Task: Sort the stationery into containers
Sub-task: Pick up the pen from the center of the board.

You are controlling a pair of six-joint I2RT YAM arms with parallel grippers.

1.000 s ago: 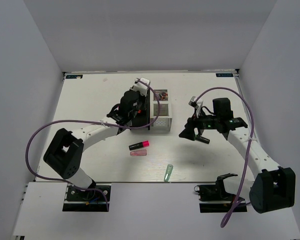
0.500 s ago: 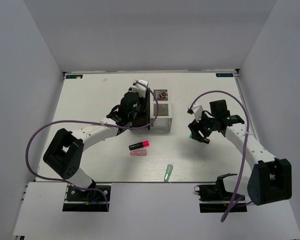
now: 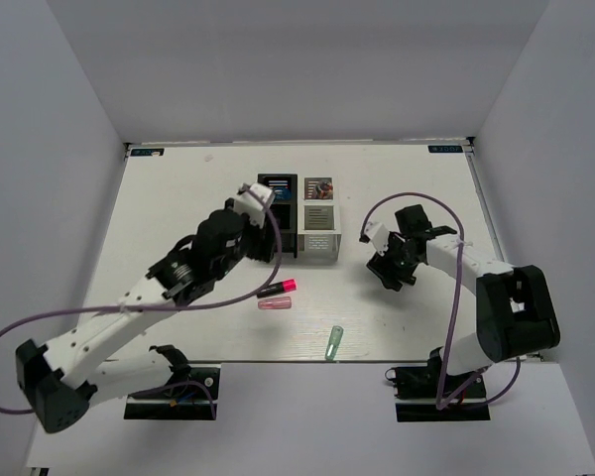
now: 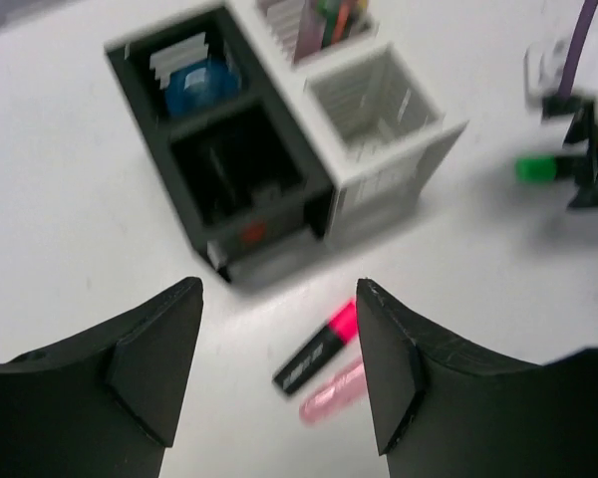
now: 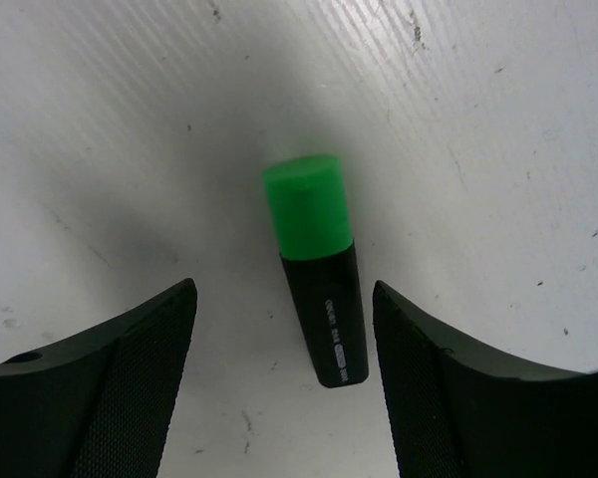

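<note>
Right tool [image 5: 284, 291], jaws apart, hovers over the green-capped marker [image 5: 317, 269] — drop straight, close across its barrel; left tool [image 4: 279, 291] hangs apart, empty.

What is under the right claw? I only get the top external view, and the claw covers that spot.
Observer: A black highlighter with a green cap lies flat on the table inside the open right claw, touching neither side.
Operator: Is the left claw carrying anything?
Observer: No. It is open, with nothing in it.
Operator: What is the blue thing in the far black bin?
Observer: A blue tape roll.
</note>
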